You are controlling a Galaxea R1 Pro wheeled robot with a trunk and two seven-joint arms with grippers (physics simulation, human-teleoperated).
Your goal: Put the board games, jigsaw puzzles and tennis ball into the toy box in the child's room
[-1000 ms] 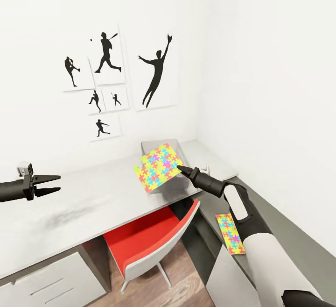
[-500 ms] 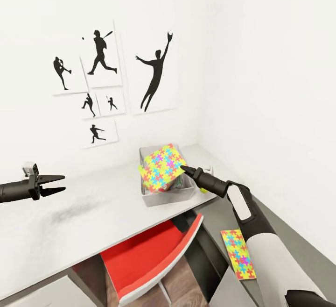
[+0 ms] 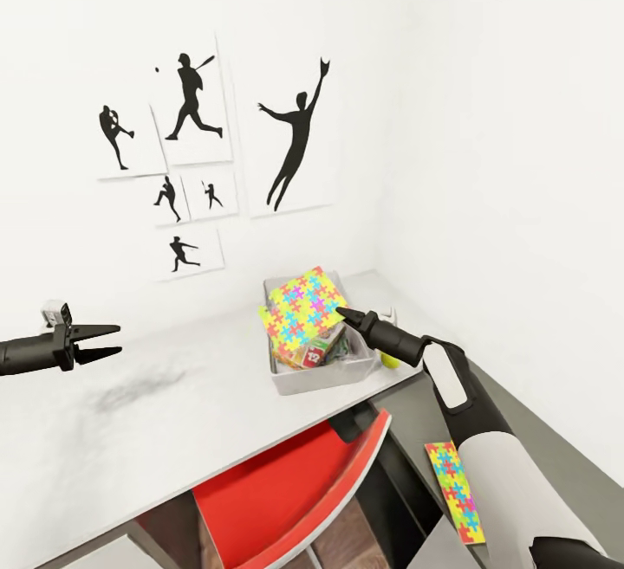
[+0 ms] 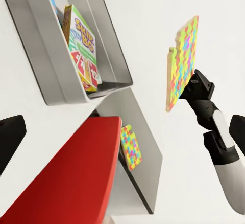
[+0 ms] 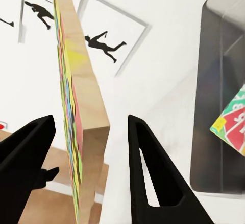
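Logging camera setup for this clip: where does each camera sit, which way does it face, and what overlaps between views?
Head view: high on the robot, facing down at the table; both arms show, right gripper at a jigsaw puzzle over the toy box.
Left wrist view: looks across at that puzzle and the box.
Right wrist view: looks along its fingers flanking the puzzle.
All three views share the puzzle.

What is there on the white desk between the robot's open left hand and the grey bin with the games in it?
Nothing: in the head view, bare white desk top runs from the left hand to the shallow grey bin.
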